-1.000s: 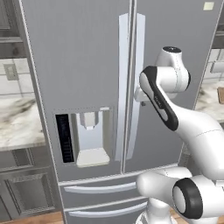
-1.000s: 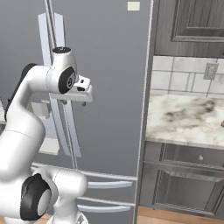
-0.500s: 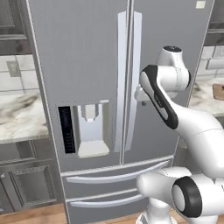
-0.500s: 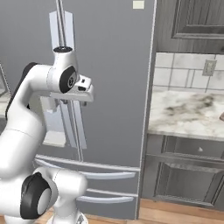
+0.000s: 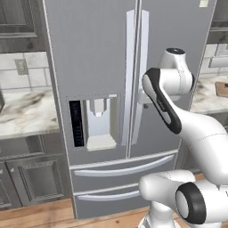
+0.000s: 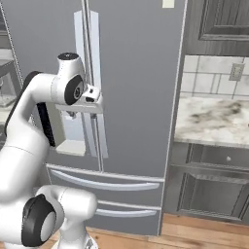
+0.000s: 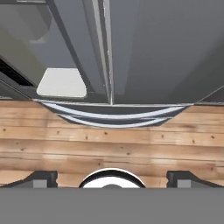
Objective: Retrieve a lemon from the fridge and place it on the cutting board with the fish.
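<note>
The fridge [image 5: 111,89] stands shut, both doors closed; its two pale handles [image 5: 136,75] run side by side down the middle seam. The gripper [image 7: 112,178] hangs some way out in front of the middle seam, pointing down — its fingertips [image 7: 41,178] sit far apart at 7 and 5 o'clock in the hand view, open, holding nothing. Below it lie the two drawers [image 7: 113,114] and wood floor [image 7: 109,144].

Arm [image 5: 187,129]: glossy white rounded shells, bulbous links. Dark black bands at joints; long black strip along upper link at 12 o'clock of elbow. Round black-ringed cap with grey centre on base joint [image 6: 41,219] at 7 o'clock. Wrist block [image 6: 90,95] white, boxy, small dark openings. Finger tips [image 7: 41,178] small, dark grey, squared.
</note>
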